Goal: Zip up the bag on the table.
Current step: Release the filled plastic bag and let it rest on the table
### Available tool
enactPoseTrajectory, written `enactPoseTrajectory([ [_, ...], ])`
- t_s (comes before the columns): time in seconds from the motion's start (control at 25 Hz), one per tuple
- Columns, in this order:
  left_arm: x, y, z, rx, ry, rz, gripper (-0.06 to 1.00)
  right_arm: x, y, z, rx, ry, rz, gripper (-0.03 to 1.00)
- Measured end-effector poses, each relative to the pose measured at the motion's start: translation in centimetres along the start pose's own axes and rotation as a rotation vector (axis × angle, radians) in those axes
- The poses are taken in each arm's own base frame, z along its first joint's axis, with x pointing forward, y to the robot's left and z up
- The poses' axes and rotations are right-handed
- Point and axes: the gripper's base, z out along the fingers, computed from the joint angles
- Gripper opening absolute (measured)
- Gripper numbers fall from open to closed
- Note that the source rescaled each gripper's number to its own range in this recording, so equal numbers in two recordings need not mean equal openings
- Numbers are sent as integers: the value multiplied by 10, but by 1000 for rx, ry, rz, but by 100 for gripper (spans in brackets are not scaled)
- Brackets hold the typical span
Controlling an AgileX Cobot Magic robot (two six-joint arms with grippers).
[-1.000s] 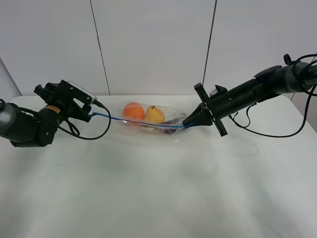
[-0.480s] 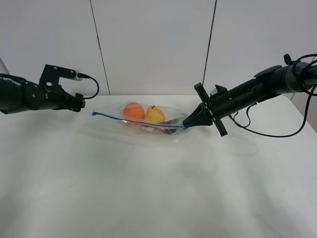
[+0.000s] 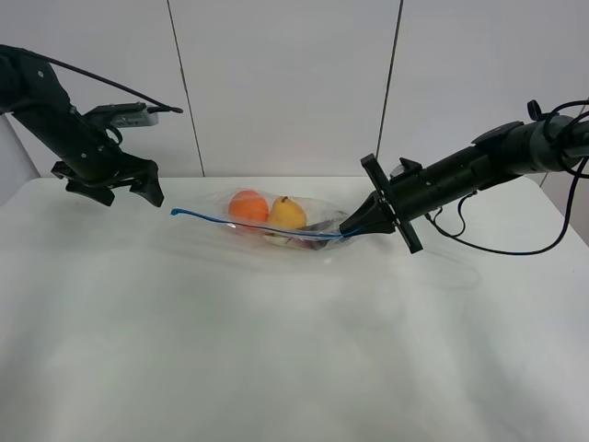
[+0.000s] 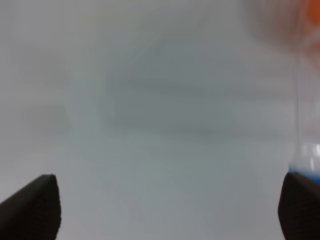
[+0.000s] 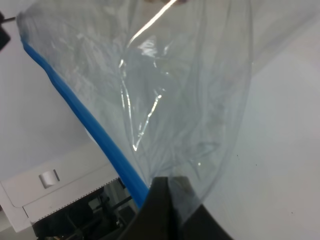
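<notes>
Progress, as far as you can judge it from these views, is near the end. The bag [image 3: 276, 226] lies on the table [image 3: 276, 359], toward the back and a little left of the middle, with an orange fruit [image 3: 248, 204] and a yellow fruit [image 3: 288, 213] showing through the clear plastic. Its blue zipper strip [image 3: 248, 226] runs as one thin line from the free left tip to the right corner, so it is probably pressed together along its length. However, you cannot confirm a full seal: the line is too thin in the high view, and the right wrist view shows only the part near the corner.

Your right gripper [image 3: 354, 226] is closed and pinches the right corner of the bag, just beside the strip. Your left gripper [image 3: 124, 195] is spread wide and holds nothing; it hangs above the table, near the left tip of the strip but apart from it.

What remains, in my judgement, is to check the seal and to let go of the corner.

Writing, brand names or labels: none can be read on the bag or on the arms.
</notes>
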Motion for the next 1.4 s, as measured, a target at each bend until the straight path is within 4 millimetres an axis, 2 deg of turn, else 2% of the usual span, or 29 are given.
enactPoseTrajectory([
  [0.16,7,8,-13,-17,134,-76,100,0,0,0,0,1,-5,0],
  [0.36,18,13,-19,-65,280,-87,100,0,0,0,-1,2,-5,0],
  [0.56,21,15,-22,-95,299,-99,100,0,0,0,-2,4,-5,0],
  [0.68,32,13,-27,-95,316,-112,100,0,0,0,-2,4,-5,0],
  [0.8,56,7,-38,-93,350,-121,100,0,0,0,-2,4,-5,0],
  [1.04,121,-8,-70,-90,403,-128,100,0,0,0,-2,4,-5,0],
  [1.4,207,-31,-123,-100,309,-114,100,0,0,0,-2,4,-5,0],
])
